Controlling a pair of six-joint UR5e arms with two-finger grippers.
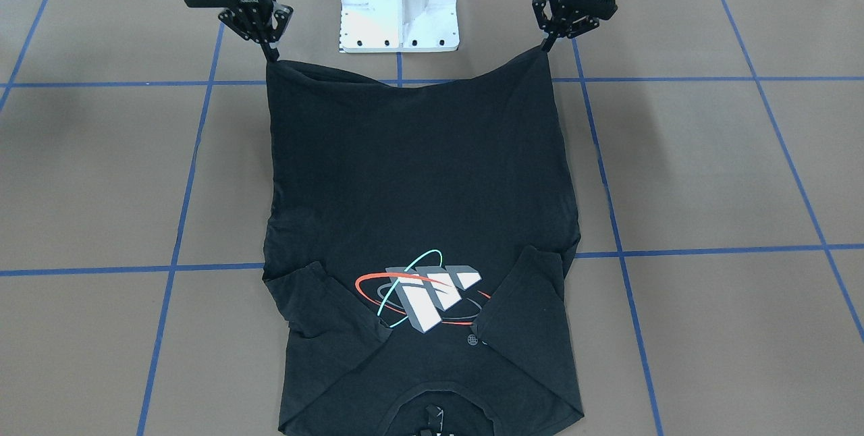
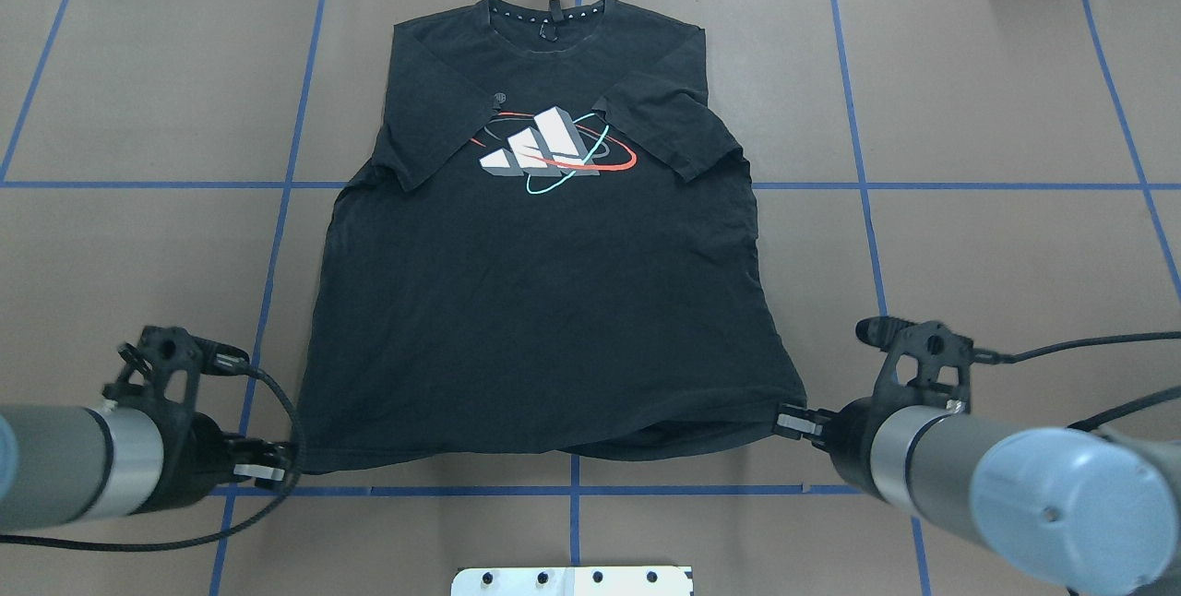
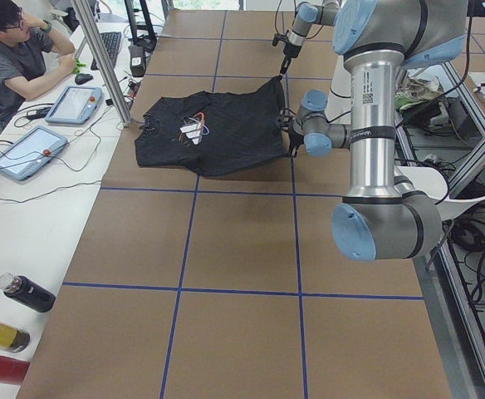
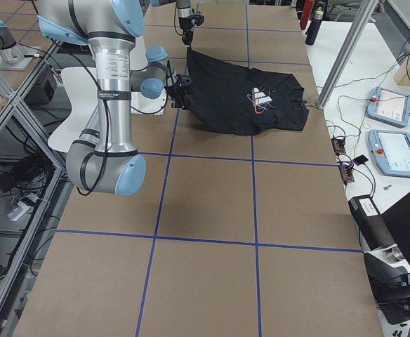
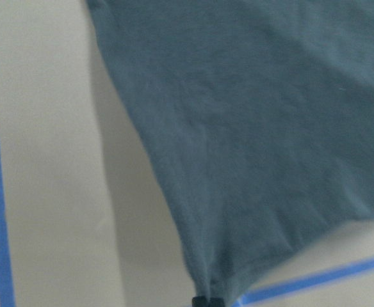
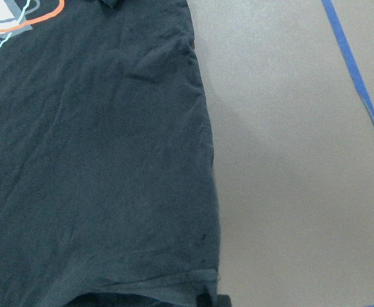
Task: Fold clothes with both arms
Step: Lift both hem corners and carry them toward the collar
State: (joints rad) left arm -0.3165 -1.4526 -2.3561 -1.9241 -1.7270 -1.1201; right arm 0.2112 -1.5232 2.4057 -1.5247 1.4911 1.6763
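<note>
Both clamped closed: left gripper (image 1: pixel 548 44) and right gripper (image 1: pixel 270 52) each pinch a hem corner of the black T-shirt (image 1: pixel 418 173), held off the table (image 1: pixel 709 173). Collar end lies flat ahead of them; hem sags between them. Likely trouble: a thin pinch slipping, or uneven travel skewing the fold and spilling the tucked sleeves (image 1: pixel 520 301).

left end effector (image 2: pixel 277 471); T-shirt (image 2: pixel 544 319) hem between; right end effector (image 2: pixel 791 422)

The left gripper (image 2: pixel 277 471) and right gripper (image 2: pixel 792 422) angle down and forward (roughly mirrored), jaws pinched closed.
</note>
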